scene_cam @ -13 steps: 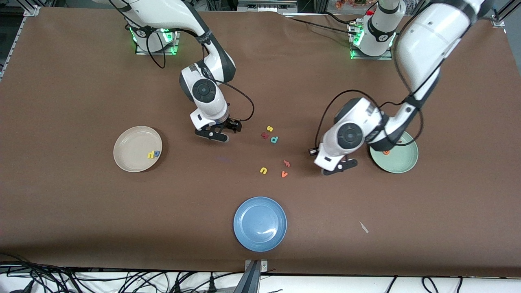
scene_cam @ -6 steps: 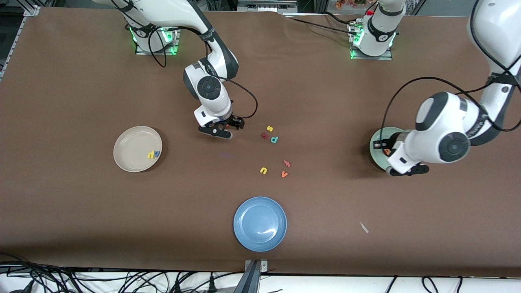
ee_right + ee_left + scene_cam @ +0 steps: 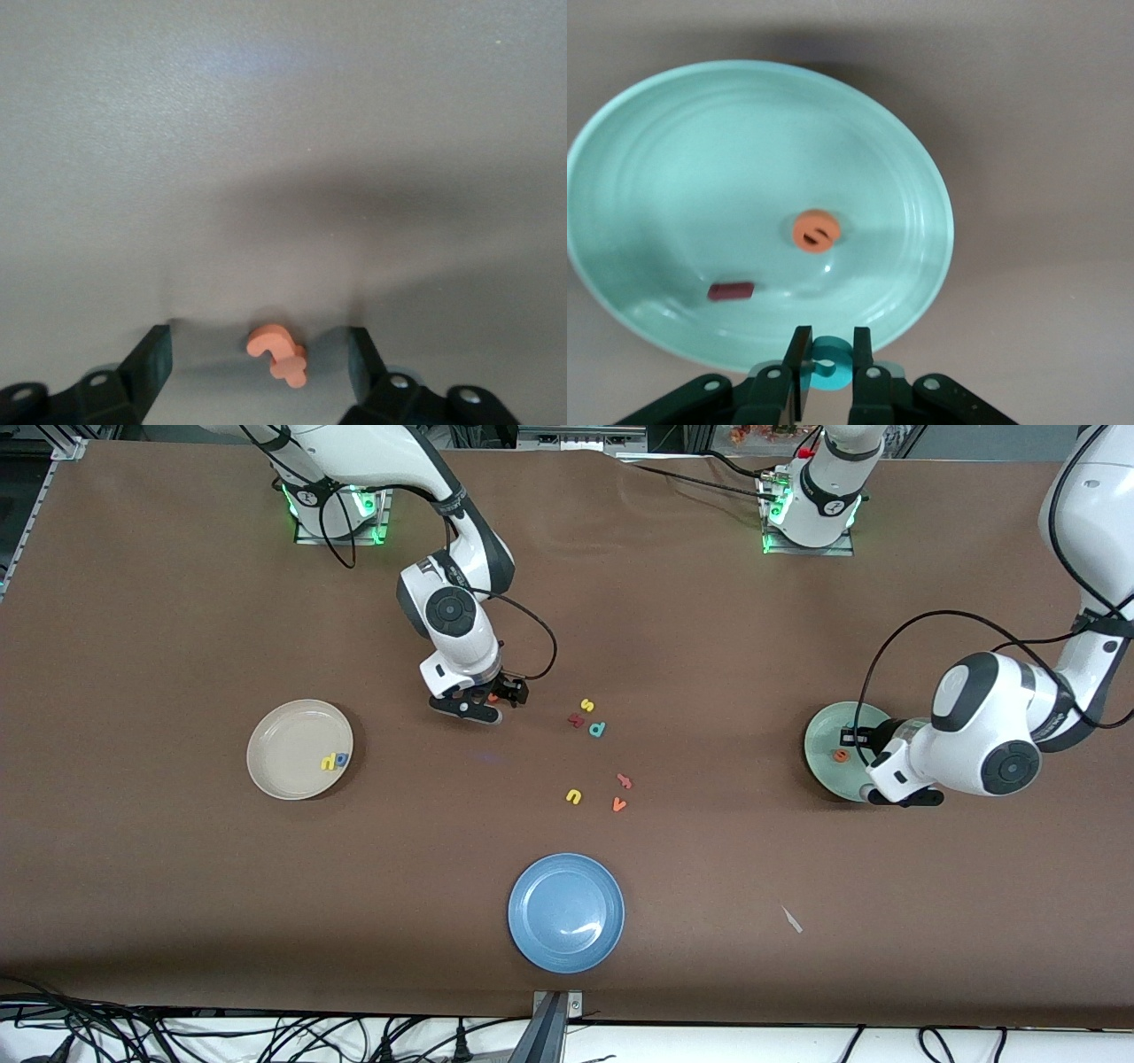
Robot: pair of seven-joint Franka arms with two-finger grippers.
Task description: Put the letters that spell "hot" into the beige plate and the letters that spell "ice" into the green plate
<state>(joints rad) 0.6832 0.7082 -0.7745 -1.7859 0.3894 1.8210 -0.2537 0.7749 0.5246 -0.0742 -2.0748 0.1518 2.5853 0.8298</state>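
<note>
The green plate (image 3: 828, 731) lies toward the left arm's end of the bench (image 3: 177, 886), holding an orange e (image 3: 816, 230) and a dark red i (image 3: 731, 290). The left gripper (image 3: 829, 363) hangs over the plate's rim, jaws closed on a teal c (image 3: 830, 370). The beige plate (image 3: 288, 735) sits toward the right arm's end, with a yellow h (image 3: 328, 762) and a blue o (image 3: 341, 759) near its 4 o'clock edge. The right gripper (image 3: 259, 359) is low at the bench, jaws wide open astride an orange t (image 3: 279, 352), not touching it. Mid-bench lie a yellow s (image 3: 586, 705), teal d (image 3: 597, 729), yellow u (image 3: 573, 796) and orange v (image 3: 618, 804); a blue plate (image 3: 566, 912) lies nearer the camera
</note>
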